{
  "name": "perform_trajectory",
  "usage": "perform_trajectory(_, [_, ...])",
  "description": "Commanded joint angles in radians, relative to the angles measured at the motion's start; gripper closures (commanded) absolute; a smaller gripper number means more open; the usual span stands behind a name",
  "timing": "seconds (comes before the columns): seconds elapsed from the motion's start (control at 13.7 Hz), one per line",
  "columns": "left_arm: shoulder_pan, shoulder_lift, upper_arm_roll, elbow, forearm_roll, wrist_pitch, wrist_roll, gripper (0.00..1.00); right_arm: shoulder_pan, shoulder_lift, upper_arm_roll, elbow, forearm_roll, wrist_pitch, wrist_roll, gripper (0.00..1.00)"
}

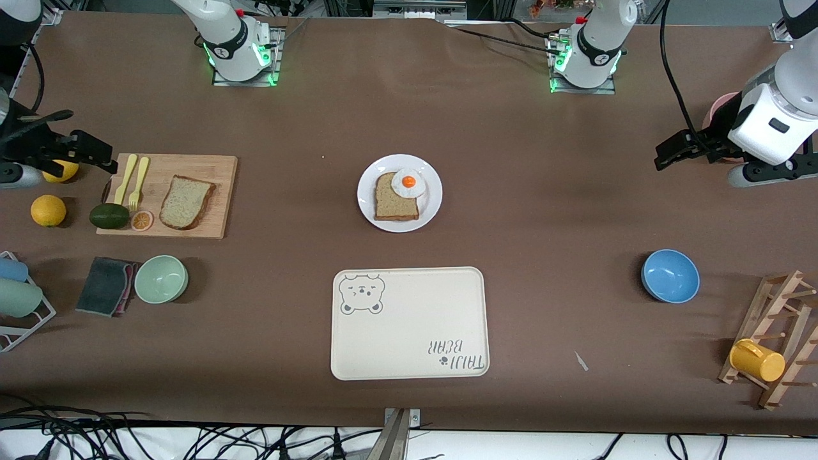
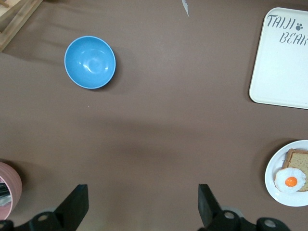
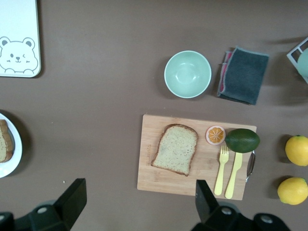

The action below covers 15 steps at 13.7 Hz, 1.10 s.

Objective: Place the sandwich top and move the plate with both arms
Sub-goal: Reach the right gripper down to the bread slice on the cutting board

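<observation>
The sandwich top (image 1: 186, 202), a light tan speckled slice, lies on a wooden cutting board (image 1: 217, 169) toward the right arm's end of the table; it also shows in the right wrist view (image 3: 175, 148). The white plate (image 1: 431, 191) sits mid-table and holds a darker bread slice (image 1: 391, 204) with a fried egg (image 1: 408, 183) on it. My right gripper (image 1: 83, 144) hangs open and empty over the table beside the board (image 3: 138, 198). My left gripper (image 1: 677, 150) hangs open and empty over the left arm's end (image 2: 142, 204).
A cream bear tray (image 1: 409, 322) lies nearer the camera than the plate. A blue bowl (image 1: 670, 275), a rack with a yellow mug (image 1: 757, 361), a green bowl (image 1: 161, 278), a dark cloth (image 1: 105, 285), an avocado (image 1: 108, 216), a fork, a knife and lemons (image 1: 48, 210) lie around.
</observation>
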Motion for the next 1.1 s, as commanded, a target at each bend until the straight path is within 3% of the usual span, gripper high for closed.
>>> perform_trajectory(0.0, [-0.004, 0.011, -0.003, 0.031, 0.031, -0.019, -0.012, 0.00, 0.001, 0.054, 0.000, 0.007, 0.009, -0.004, -0.013, 0.00])
perform_trajectory(0.44, [-0.004, 0.011, -0.003, 0.032, 0.031, -0.019, -0.012, 0.00, 0.088, 0.167, 0.000, -0.051, -0.045, 0.077, 0.122, 0.00])
perform_trajectory(0.73, [-0.007, 0.011, -0.003, 0.054, 0.027, -0.021, -0.011, 0.00, 0.136, 0.177, 0.000, -0.212, -0.204, 0.198, 0.300, 0.00])
perform_trajectory(1.02, [-0.007, 0.011, -0.003, 0.055, 0.031, -0.021, -0.011, 0.00, 0.125, 0.177, -0.044, -0.378, -0.217, 0.352, 0.403, 0.02])
